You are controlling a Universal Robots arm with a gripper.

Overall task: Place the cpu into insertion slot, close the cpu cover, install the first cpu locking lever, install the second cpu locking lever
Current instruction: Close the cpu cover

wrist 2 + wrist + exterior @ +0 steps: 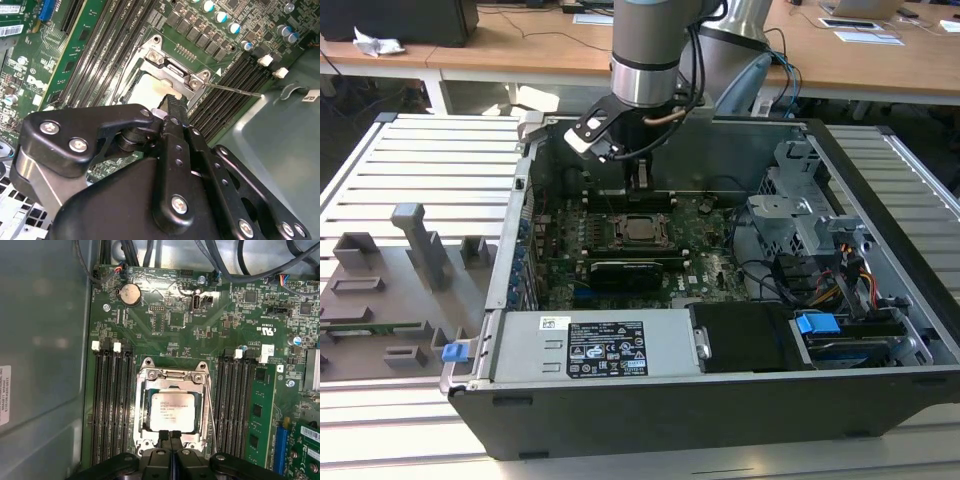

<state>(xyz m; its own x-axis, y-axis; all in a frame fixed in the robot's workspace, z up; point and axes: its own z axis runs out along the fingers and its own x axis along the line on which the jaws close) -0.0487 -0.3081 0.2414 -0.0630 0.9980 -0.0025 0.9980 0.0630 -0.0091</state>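
Observation:
The cpu, a flat silver-grey square chip, lies in the insertion slot on the green board, which it covers. The cpu cover, a thin metal frame, lies down flat around the chip. A thin locking lever rod runs along one side of the socket and sticks out over the memory slots in the second wrist view. My gripper hangs just above the socket's near edge with its black fingers pressed together on nothing. In the exterior view the gripper stands right behind the cpu.
The board sits deep in an open computer case. Long black memory slots flank the socket on both sides. A black card, a silver power supply, a drive cage and cables surround it. A grey fixture tray lies at the exterior view's left.

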